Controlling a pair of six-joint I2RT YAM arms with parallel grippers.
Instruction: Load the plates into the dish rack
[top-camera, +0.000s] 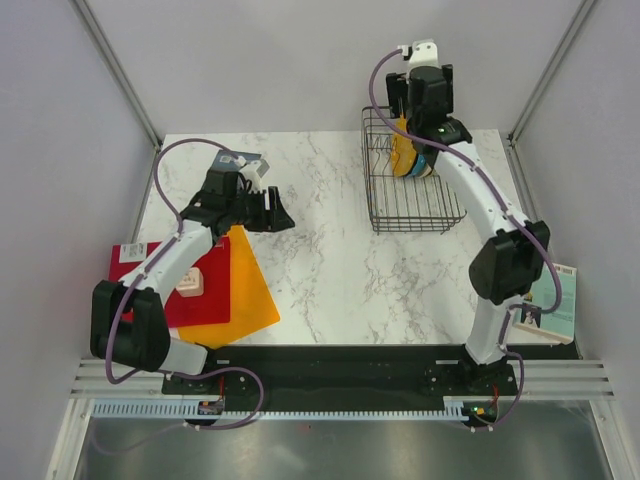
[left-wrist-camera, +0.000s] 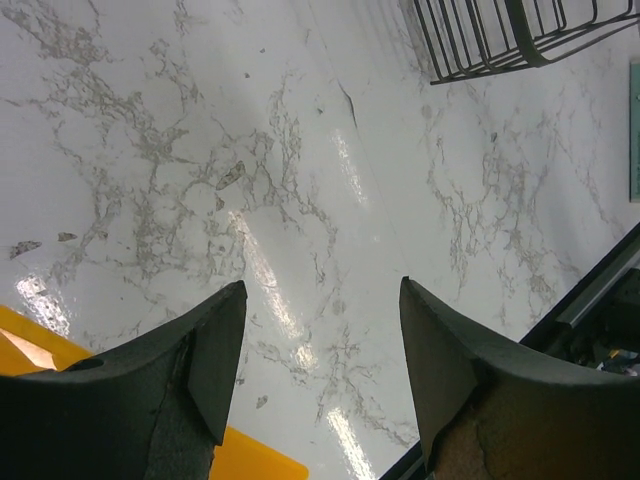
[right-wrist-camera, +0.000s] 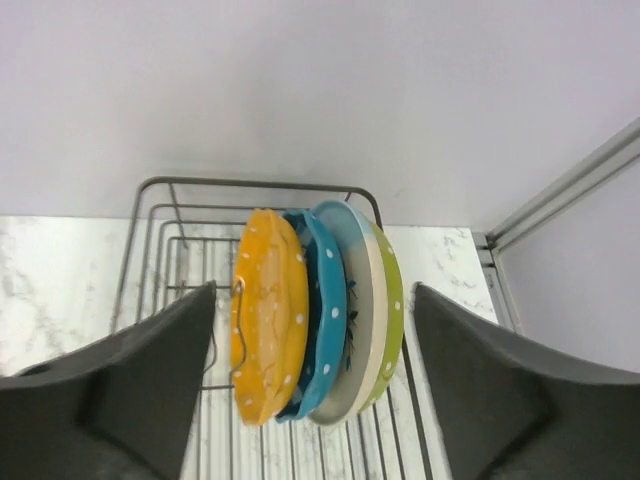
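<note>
The black wire dish rack (top-camera: 412, 205) stands at the table's back right. Several plates stand on edge in it, side by side: orange (right-wrist-camera: 265, 315), teal (right-wrist-camera: 325, 310), cream with a leaf sprig (right-wrist-camera: 362, 320) and lime-green (right-wrist-camera: 390, 310). From above I see them as orange (top-camera: 402, 150) and teal (top-camera: 421, 165) edges under my right wrist. My right gripper (right-wrist-camera: 315, 385) is open and empty above the plates, its fingers apart on either side. My left gripper (left-wrist-camera: 320, 360) is open and empty over bare marble; from above it (top-camera: 275, 212) is at the left.
Flat orange (top-camera: 238, 285) and red (top-camera: 175, 285) square sheets lie at the front left; the orange corner shows in the left wrist view (left-wrist-camera: 250, 455). A book (top-camera: 558, 300) lies at the right edge. Grey walls and frame posts enclose the table.
</note>
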